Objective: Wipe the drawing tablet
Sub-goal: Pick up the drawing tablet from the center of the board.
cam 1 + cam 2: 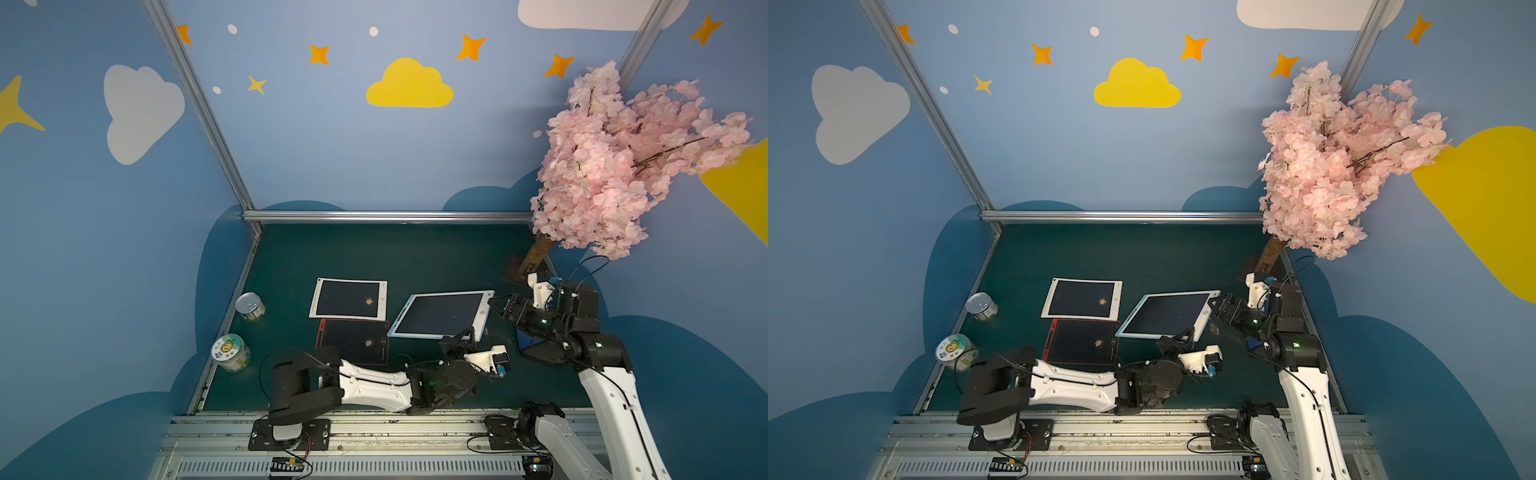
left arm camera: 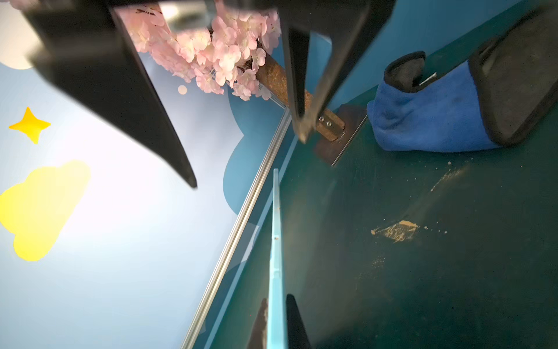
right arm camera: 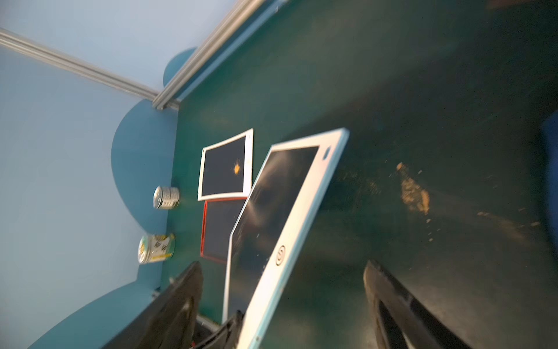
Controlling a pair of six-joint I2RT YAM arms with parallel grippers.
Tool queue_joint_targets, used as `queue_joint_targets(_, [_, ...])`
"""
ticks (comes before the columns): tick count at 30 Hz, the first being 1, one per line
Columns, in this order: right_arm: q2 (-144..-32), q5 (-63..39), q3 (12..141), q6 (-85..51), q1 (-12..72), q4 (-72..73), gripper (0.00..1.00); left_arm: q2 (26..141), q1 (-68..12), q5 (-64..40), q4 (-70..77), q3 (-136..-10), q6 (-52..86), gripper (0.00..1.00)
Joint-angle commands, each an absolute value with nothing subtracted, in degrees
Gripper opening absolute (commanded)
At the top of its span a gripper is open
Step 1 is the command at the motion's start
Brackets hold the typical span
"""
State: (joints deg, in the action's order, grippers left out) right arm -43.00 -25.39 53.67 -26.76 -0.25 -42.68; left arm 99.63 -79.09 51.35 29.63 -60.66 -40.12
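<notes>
A blue-rimmed drawing tablet is tilted up off the green mat, its dark screen faintly streaked. My left gripper is shut on its near right edge; the thin blue rim runs between the two fingers. Just off the tablet's far right corner, my right gripper is open, its fingers spread wide either side of that corner without touching it. A blue cloth lies on the mat under the right arm. A white-rimmed tablet and a red-rimmed tablet lie flat, each with an orange spot.
Tan crumbs are smeared on the mat right of the lifted tablet. Two cans stand along the left wall. A pink blossom tree on a brown base fills the back right corner. Aluminium rails edge the mat.
</notes>
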Motion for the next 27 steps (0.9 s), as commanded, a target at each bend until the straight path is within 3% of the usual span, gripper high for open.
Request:
queue_joint_targets(1, [-39.8, -14.0, 58.2, -22.6, -1.1, -49.5, 0.84, 90.2, -71.7, 40.0, 2.3, -67.6, -16.1, 0.03])
queue_joint_targets(4, [-38.7, -9.0, 58.1, -22.1, -1.6, -50.9, 0.84, 83.9, -62.5, 23.5, -6.5, -68.6, -1.3, 0.03])
queue_joint_targets(7, [-41.2, -7.2, 56.0, -21.3, -2.1, -51.2, 0.84, 80.0, -52.5, 4.0, -6.3, -66.0, 10.1, 0.03])
queue_joint_targets(10, [-45.0, -3.1, 51.6, -23.9, -3.3, -49.4, 0.85, 79.7, -43.1, -16.5, 1.4, -61.1, 21.1, 0.03])
queue_joint_targets(13, [-50.0, -1.3, 48.1, -26.6, -6.5, -46.6, 0.88, 81.6, -36.8, -29.6, 14.7, -54.4, 31.5, 0.03])
queue_joint_targets(19, [-68.1, 13.5, 51.1, -36.5, -11.2, -49.3, 0.97, 88.9, -30.0, -43.5, 37.3, -46.9, 46.5, 0.03])
queue_joint_targets(27, [-86.1, 13.0, 56.6, -38.3, -14.5, -46.9, 0.97, 99.6, -29.2, -47.9, 53.4, -44.9, 54.2, 0.03])
